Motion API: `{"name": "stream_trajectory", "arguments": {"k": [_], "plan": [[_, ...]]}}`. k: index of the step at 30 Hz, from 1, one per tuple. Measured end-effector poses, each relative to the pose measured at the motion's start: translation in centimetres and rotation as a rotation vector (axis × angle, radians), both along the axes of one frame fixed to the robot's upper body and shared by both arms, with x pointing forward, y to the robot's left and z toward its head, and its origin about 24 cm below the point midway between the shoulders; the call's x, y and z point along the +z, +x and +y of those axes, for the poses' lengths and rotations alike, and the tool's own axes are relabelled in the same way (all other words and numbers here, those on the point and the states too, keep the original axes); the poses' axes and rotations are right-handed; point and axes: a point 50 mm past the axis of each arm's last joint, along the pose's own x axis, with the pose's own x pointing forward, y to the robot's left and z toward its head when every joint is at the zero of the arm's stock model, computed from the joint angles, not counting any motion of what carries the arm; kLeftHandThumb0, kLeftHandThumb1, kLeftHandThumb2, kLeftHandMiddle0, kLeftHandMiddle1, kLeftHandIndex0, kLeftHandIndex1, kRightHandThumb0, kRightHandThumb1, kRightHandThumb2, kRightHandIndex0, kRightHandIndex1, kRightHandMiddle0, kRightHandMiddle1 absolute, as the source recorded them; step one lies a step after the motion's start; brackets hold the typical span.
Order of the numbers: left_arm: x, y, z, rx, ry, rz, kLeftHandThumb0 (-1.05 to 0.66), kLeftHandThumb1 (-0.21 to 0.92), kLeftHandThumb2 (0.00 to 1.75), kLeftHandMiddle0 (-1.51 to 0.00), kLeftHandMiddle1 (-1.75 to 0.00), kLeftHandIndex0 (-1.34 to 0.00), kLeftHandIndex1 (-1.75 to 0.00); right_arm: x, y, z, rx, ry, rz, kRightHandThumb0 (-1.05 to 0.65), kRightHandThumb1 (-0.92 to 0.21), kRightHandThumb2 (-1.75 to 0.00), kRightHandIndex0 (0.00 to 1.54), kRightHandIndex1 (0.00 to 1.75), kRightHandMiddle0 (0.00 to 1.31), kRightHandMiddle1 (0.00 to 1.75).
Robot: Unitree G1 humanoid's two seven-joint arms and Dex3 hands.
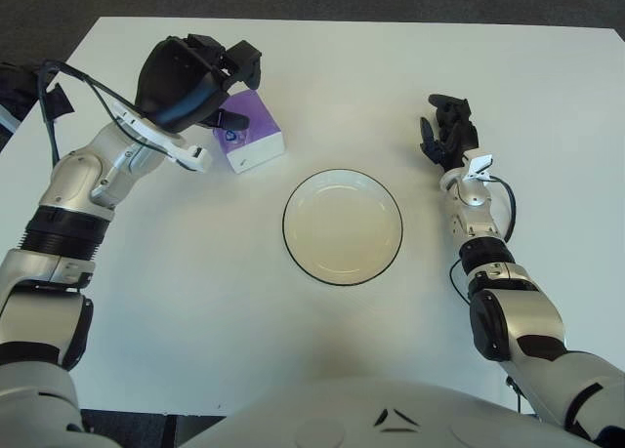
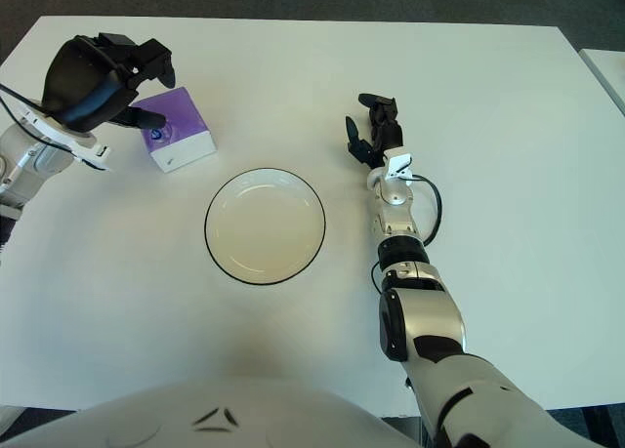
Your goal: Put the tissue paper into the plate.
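A purple tissue box (image 1: 254,142) lies on the white table, up and to the left of the empty white plate with a dark rim (image 1: 342,227). My left hand (image 1: 234,97) hovers over the box's left end with its fingers spread. Its thumb reaches down to the box's top, while the upper fingers stand off beyond the far edge and grip nothing. The hand hides part of the box's left side. My right hand (image 1: 445,136) shows to the right of the plate, idle, with relaxed fingers and nothing in it.
The white table (image 1: 391,67) ends at a dark floor along its far edge. A black cable (image 1: 78,87) runs along my left forearm. My torso fills the bottom of the view.
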Motion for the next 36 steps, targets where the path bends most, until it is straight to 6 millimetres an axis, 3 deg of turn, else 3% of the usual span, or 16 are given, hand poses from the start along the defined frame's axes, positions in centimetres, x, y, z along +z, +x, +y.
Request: {"name": "stream_trajectory", "arguments": {"k": [13,20,22,23,24,25,26,27,28,30,33,36], "plan": [[-0.1,0.1,-0.2,0.016,0.058,-0.017,-0.45,0.36,1.25,-1.1,-1.75,-0.57,-1.75,0.0,0.0,0.0,-0.001,0.0,0.0,-0.59,-0.82,-0.55,0.36,0.22,0.03,1.1],[0.2,0.6,0.0,0.053,0.092,-0.032,-0.47,0.33,1.29,-1.02,-1.75,-0.59,-1.75,0.0,0.0,0.0,-0.001,0.0,0.001,-0.59,-0.82,-0.55,0.36,0.22,0.03,1.1],[0.3,0.9,0.1,0.069,0.105,-0.033,-0.19,0.23,1.37,-0.84,-1.75,-0.63,-1.6,0.0,0.0,0.0,-0.001,0.0,0.001,-0.59,-0.82,-0.55,0.36,0.22,0.03,1.1],[0.2,1.2,0.2,0.08,0.115,-0.029,-0.16,0.22,1.38,-0.81,-1.75,-0.64,-1.58,0.0,0.0,0.0,-0.001,0.0,0.002,-0.59,-0.82,-0.55,0.36,0.22,0.03,1.1],[0.3,1.4,0.3,0.09,0.123,-0.026,-0.32,0.3,1.22,-0.52,-1.66,-0.44,-1.52,0.0,0.0,0.0,-0.001,0.0,0.002,-0.59,-0.82,-0.55,0.36,0.22,0.03,1.1],[0.2,1.6,0.4,0.104,0.14,-0.004,-0.43,0.37,1.07,-0.33,-1.6,-0.31,-1.48,0.0,0.0,0.0,-0.001,0.0,0.002,-0.59,-0.82,-0.55,0.36,0.22,0.03,1.1],[0.2,1.8,0.5,0.117,0.161,0.019,-0.51,0.4,1.0,-0.26,-1.36,-0.25,-1.36,0.1,0.1,0.0,-0.001,0.0,0.0,-0.59,-0.82,-0.55,0.36,0.22,0.03,1.1],[0.2,1.9,0.6,0.131,0.19,0.045,-0.63,0.46,0.84,-0.19,-0.94,-0.16,-1.16,0.1,0.1,0.0,0.0,0.0,-0.002,-0.59,-0.82,-0.55,0.36,0.22,0.03,1.1],[0.0,2.0,0.8,0.15,0.234,0.081,-0.7,0.52,0.71,-0.16,-0.65,-0.1,-1.03,0.2,0.1,0.0,0.0,0.0,-0.005,-0.59,-0.82,-0.55,0.36,0.22,0.03,1.1],[-0.3,2.1,1.3,0.189,0.338,0.146,-0.81,0.6,0.54,-0.1,-0.34,-0.05,-0.78,0.2,0.1,0.1,0.001,0.0,-0.005,-0.59,-0.82,-0.55,0.36,0.22,0.03,1.1],[-1.0,2.1,2.1,0.262,0.52,0.216,-0.92,0.68,0.36,-0.03,-0.11,-0.02,-0.45,0.2,0.1,0.1,0.001,0.0,-0.005,-0.59,-0.82,-0.55,0.36,0.22,0.03,1.1],[-1.4,2.2,2.7,0.312,0.624,0.246,-0.96,0.71,0.29,-0.01,-0.04,0.0,-0.28,0.1,0.1,0.0,-0.001,0.0,-0.003,-0.59,-0.82,-0.55,0.36,0.22,0.03,1.1]]}}
